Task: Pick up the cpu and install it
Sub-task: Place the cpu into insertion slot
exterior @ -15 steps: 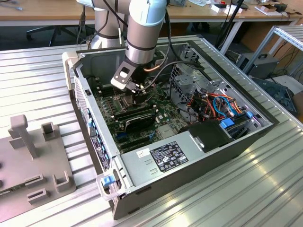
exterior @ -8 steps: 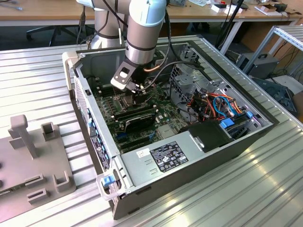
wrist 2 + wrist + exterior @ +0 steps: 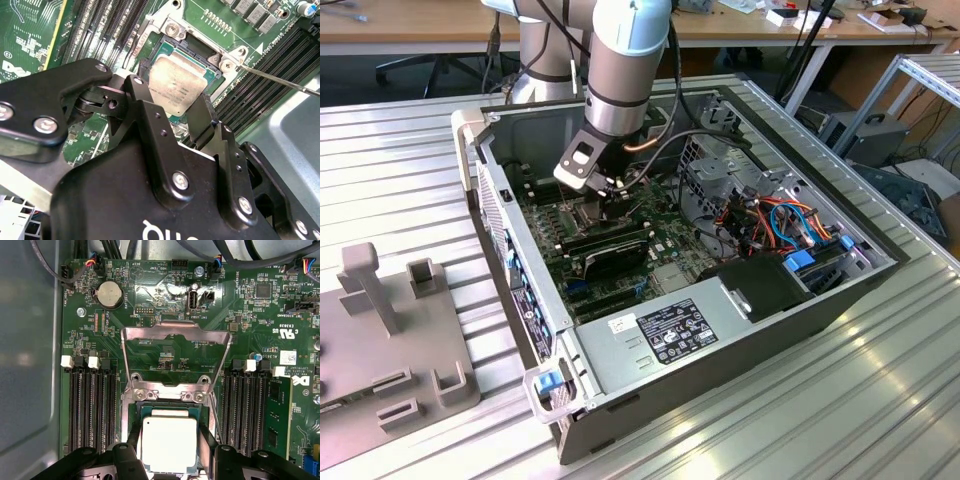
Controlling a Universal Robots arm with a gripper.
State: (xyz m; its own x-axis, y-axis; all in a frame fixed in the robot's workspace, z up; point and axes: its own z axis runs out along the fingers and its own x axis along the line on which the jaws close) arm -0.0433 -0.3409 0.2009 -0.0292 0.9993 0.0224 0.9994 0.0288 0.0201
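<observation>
Second wrist view: the gripper [image 3: 172, 102] has its jaws clamped on two opposite edges of the cpu [image 3: 176, 82], one finger [image 3: 142, 97] on each side. The cpu sits directly over the socket [image 3: 187, 50], silver top up. It looks slightly tilted against the socket, and whether it is seated cannot be told.

The step in hand appears to be placement into the socket. To do it well, hold the chip level, square its edges to the socket rim, and travel straight down only. A sideways slide would risk the socket contacts.

Clearances, referred to the socket:
- In the first wrist view the retention frame [image 3: 176, 330] stands hinged open on the side of the socket away from the gripper, clear of the chip.
- The thin lever rod [image 3: 280, 80] runs just beside the socket, near one finger. This is probably the tightest edge.
- Memory slots [image 3: 90, 410] flank the socket on both sides, near the fingers but apart from them.
- The case wall [image 3: 30, 365] lies beyond one slot bank.
- In the exterior view the cable bundle [image 3: 775, 215] lies well apart from the socket, toward the exterior view's right.

Open room is chiefly straight up from the socket.
</observation>
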